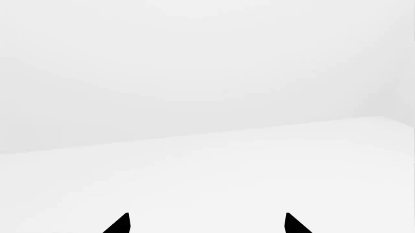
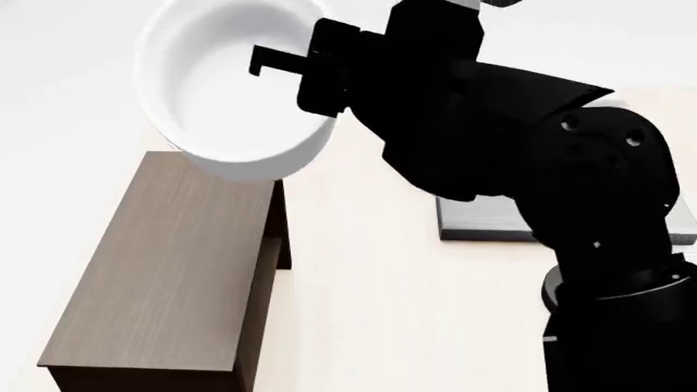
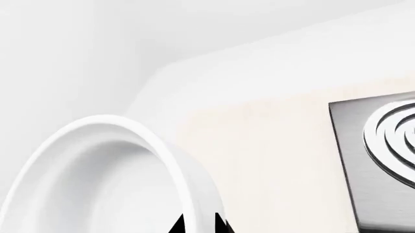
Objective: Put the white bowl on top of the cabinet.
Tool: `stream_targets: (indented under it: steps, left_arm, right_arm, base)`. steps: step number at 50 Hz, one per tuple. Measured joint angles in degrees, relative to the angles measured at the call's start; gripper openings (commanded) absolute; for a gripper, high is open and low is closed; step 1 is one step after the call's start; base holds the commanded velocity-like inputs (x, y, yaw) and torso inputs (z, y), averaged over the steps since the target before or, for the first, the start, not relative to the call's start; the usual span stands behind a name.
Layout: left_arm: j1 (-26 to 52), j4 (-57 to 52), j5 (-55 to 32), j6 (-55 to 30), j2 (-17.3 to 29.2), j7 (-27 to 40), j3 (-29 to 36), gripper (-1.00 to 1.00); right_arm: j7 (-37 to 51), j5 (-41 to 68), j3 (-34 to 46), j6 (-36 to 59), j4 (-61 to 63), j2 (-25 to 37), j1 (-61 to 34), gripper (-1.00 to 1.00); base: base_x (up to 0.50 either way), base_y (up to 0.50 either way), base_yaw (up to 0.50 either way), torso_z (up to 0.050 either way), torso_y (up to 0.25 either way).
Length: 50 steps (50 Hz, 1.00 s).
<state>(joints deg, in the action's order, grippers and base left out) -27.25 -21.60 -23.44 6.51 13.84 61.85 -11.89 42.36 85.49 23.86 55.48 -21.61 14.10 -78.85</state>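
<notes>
The bowl (image 3: 97,179) filled one lower corner of the view, tilted, with its rim standing up. The two black fingertips (image 3: 222,224) of the right gripper (image 3: 198,225) sat close together on either side of the bowl's wall. Beyond lay a cream table (image 3: 272,155) with a grey stove plate (image 3: 379,155) carrying rings.

Bright, even, seemingly shadowless renders

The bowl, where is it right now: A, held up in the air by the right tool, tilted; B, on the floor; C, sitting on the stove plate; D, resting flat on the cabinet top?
A: the bowl hangs tilted above the far end of the cabinet, its rim pinched by the right tool.
</notes>
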Motion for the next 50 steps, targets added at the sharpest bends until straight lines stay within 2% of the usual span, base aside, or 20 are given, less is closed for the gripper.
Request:
stream_targets:
  steps: [29,50]
  left_arm:
    - [-0.03,0.07,-0.11,0.15,0.06,0.08,0.09,1.0]
    - [0.03,0.07,-0.1,0.16,0.14,0.18,0.19,1.0]
  right_arm:
    - [1.46,3.63,1.27,0.69,5.58,-3.13,3.24,-1.0]
    - [-0.1,2.57,2.99,-0.79,4.75,-4.34,5.49,-1.0]
  base:
    - [0.0,0.0,0.0,0.0,0.001]
    - [0.0,0.0,0.0,0.0,0.001]
